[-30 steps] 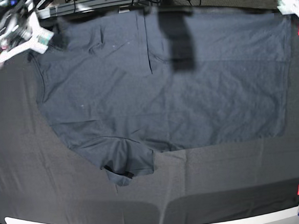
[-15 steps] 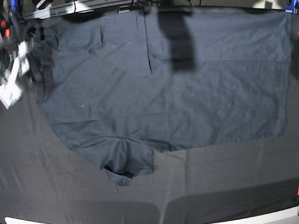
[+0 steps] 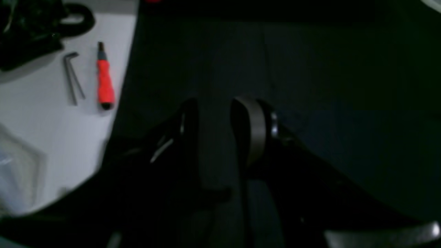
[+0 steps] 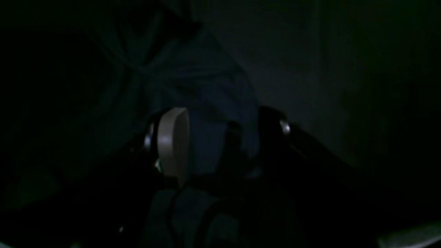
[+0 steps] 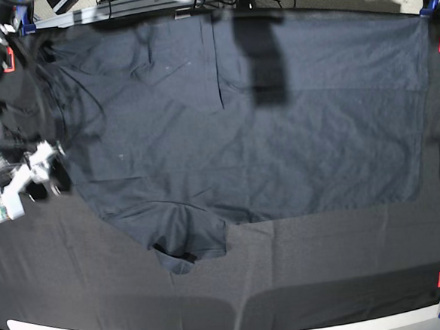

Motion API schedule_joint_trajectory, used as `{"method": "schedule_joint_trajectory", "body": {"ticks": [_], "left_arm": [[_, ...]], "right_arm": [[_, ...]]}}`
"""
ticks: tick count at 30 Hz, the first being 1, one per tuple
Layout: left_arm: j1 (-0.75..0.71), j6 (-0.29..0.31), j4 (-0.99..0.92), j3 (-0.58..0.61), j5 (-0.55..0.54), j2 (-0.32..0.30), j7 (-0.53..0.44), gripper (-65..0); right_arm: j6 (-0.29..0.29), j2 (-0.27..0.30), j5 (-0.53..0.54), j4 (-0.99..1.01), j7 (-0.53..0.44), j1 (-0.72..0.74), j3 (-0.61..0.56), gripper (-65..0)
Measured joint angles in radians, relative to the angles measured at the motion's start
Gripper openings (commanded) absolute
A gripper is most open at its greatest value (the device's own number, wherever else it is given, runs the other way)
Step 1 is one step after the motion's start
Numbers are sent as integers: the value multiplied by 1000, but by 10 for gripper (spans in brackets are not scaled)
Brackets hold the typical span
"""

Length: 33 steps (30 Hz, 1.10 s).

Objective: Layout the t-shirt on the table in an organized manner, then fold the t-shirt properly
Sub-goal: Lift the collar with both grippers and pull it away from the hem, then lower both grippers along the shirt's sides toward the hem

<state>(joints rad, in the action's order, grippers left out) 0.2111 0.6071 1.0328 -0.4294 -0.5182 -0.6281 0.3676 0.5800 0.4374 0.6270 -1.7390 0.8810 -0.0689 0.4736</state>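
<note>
The right end effector (image 4: 220,137) is open, its fingers well apart with nothing between them, beside the t-shirt's (image 5: 279,146) left edge in the base view. The t-shirt lies spread over the black-covered surface (image 5: 348,262), between the two arms, a bunched, partly folded part near the right end effector. The left end effector (image 3: 215,134) is also open and empty, beyond the t-shirt's opposite side; in its wrist view a red-handled tool (image 3: 105,81) and a bent metal key (image 3: 72,79) lie to the left of its fingers.
</note>
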Motion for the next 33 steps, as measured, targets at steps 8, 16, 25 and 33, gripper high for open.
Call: {"method": "schedule_joint_trajectory", "body": {"ticks": [8,16,25,33], "left_arm": [[259,-6,-416,232,145,22,-34,-468],[408,-170,-632,369,226,66,-106,-469],[415,-248,-646,370,321,132,-145,-469],[386,-281,-645,370,351,139,-188,-476]], "right_arm": [[-2,-10,-19,12,16,46,-50,-334],[-35,-11,-107,12,18,75,-186,-334],[-35,-10,-108,12,18,85,-196,-334],[-35,-10,-108,12,18,85,-196,-334]]}}
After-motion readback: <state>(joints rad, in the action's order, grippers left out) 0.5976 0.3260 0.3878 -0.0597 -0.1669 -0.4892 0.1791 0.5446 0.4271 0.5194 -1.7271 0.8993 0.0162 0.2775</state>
